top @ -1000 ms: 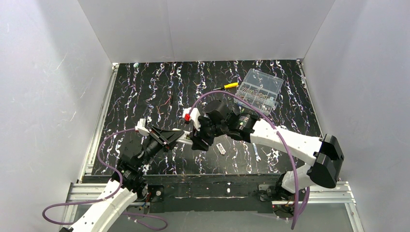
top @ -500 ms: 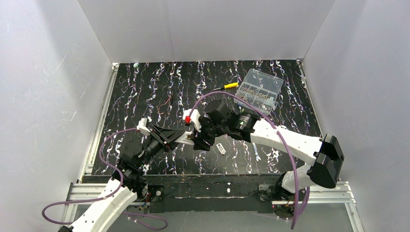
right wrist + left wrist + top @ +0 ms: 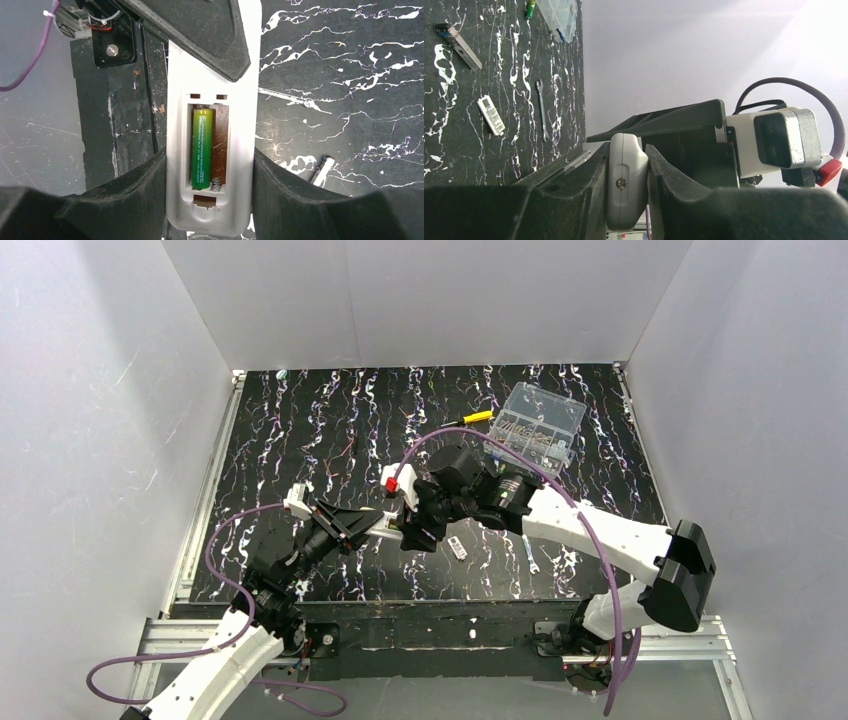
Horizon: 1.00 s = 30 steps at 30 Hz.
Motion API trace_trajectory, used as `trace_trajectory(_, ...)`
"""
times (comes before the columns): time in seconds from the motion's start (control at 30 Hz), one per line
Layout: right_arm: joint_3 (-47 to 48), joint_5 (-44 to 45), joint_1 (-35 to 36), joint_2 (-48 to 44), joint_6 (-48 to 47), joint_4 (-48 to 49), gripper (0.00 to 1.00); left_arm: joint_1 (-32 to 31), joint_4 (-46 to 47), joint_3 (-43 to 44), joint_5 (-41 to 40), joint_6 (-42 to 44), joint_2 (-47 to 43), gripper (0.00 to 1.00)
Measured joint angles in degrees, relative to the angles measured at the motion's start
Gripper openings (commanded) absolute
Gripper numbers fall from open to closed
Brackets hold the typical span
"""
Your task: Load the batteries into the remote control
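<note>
**Remote control gripped from both ends, one battery in place**

Since a second ago, we are seeing the two pincers and the handset between them sitting slightly further to the right in the top view; nothing lying on the worktop has shifted.

The remote control (image 3: pixel 178 125) is hanging above the worktop (image 3: pixel 300 420), back side facing the right wrist camera, with its battery bay uncovered. One green battery (image 3: pixel 202 149) is lying in the left slot. The slot beside it is showing bare brown plastic and a spring.

The right pincer (image 3: pixel 207 175) is closing on the remote control's two long edges, one finger pressing each side. The left pincer (image 3: pixel 626 150) is clamping the handset's other end, fingers tight against both faces.

Below them, we are noticing a small white-and-dark cover piece (image 3: pixel 457 547) lying flat, with a small wrench (image 3: pixel 530 555) near it. A clear parts box (image 3: pixel 543 425) and a yellow-handled tool (image 3: pixel 478 417) are resting further back.
</note>
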Motion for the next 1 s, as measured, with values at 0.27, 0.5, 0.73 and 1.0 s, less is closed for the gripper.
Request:
trace_trajectory(0.27,-5.27,1.92,-2.73,-9.11,4.92,5.44,0.67,0.0,-0.96,0.61,0.5,0.0,-1.79,0.0)
trace_trajectory(0.5,-6.69,16.11,-19.3,-13.79,23.04,6.54,0.72,0.0,-3.67,0.5,0.33,0.02,-3.23,0.0)
trace_trajectory(0.73,-6.25,26.6,-30.14,-2.36,37.38,0.5,0.73,0.0,-5.07,0.52,0.92,0.0,-3.26,0.0)
trace_trajectory(1.0,-6.05,30.67,-33.14,8.52,46.93,0.04,0.63,0.0,-5.81,0.57,1.22,0.0,-3.32,0.0)
